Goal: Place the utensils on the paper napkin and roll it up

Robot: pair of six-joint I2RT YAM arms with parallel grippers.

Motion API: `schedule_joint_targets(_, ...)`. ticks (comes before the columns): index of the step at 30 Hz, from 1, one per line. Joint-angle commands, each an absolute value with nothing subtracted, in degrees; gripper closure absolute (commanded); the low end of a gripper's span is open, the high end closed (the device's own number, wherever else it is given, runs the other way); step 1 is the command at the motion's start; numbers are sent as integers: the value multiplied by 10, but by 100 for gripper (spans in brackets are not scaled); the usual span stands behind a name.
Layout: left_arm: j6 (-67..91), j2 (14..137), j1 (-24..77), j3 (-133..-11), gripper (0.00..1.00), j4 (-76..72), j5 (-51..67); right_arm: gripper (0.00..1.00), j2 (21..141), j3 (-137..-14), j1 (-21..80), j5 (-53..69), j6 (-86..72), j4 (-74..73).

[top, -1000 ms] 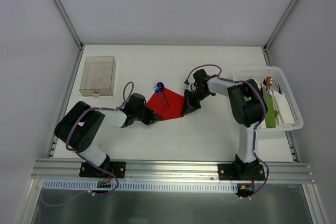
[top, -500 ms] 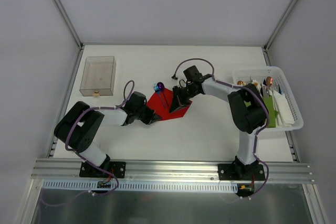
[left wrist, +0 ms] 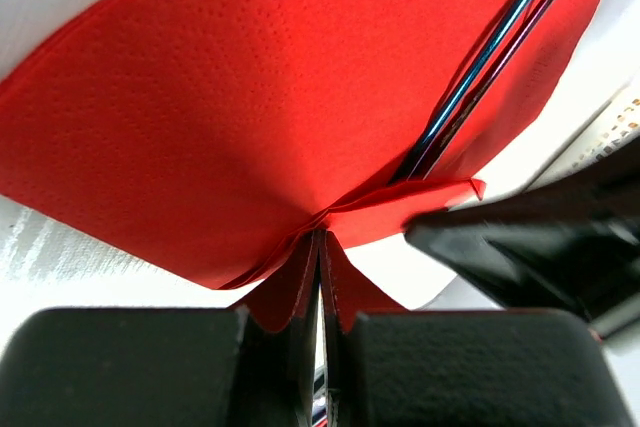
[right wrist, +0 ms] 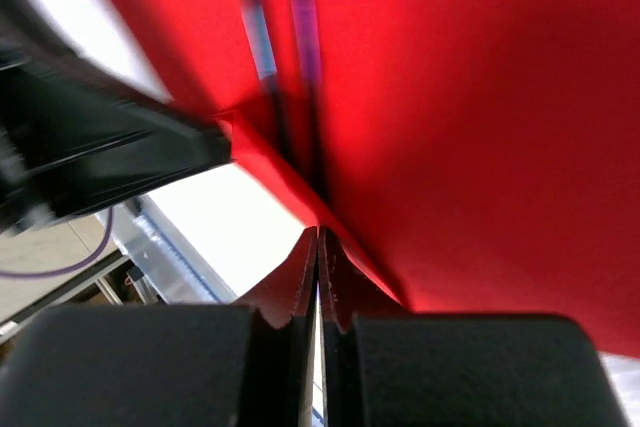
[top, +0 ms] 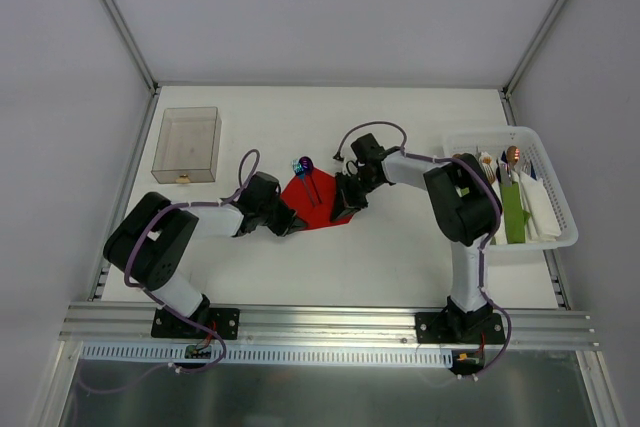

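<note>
The red paper napkin (top: 316, 199) lies mid-table with the two iridescent blue and purple utensils (top: 304, 172) on it, their heads past its far edge. Their thin handles show in the left wrist view (left wrist: 470, 82) and the right wrist view (right wrist: 258, 42). My left gripper (top: 289, 223) is shut on the napkin's near left corner (left wrist: 300, 277). My right gripper (top: 342, 211) is shut on the napkin's near edge (right wrist: 330, 247), which is folded up over the ends of the utensils' handles. The napkin fills both wrist views (left wrist: 250, 107) (right wrist: 460, 117).
A white basket (top: 560, 237) at the right holds other utensils, green napkin bundles and white napkins. A clear plastic box (top: 187, 145) stands at the far left. Enclosure walls bound the table on three sides.
My right gripper has swung left along the napkin's near edge. The left gripper has stayed on its corner.
</note>
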State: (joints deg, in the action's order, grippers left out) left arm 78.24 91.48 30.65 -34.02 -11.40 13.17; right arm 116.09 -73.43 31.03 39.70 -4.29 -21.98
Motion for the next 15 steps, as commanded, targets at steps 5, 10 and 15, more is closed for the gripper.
schedule_joint_targets(5, 694, 914, 301, -360, 100, -46, 114, 100, 1187, -765, 306, 353, -47, -263)
schedule_joint_targets(10, 607, 881, 302, -399, 99, -46, 133, 100, 1194, -766, 307, 345, -50, -266)
schedule_joint_targets(15, 572, 876, 314, -430, 93, -46, 161, 100, 1201, -768, 307, 347, -60, -266)
